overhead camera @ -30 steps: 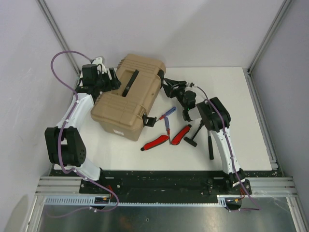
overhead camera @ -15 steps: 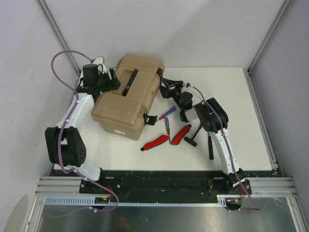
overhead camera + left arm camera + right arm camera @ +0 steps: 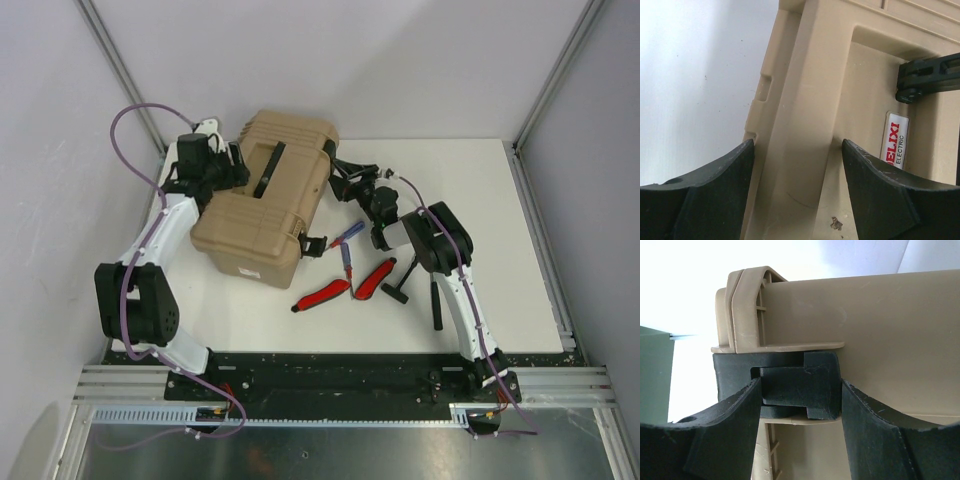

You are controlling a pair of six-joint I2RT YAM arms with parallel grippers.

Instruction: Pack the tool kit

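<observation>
Your right pincer (image 3: 340,175) has just slid in to clamp the black latch (image 3: 800,385) of the shut toolbox (image 3: 262,215) at the tabletop's (image 3: 480,200) far left, while your left pincer (image 3: 238,166) sits spread astride its lid ridge, so unlatching looks next and the red-handled tools (image 3: 322,295) wait outside.
</observation>
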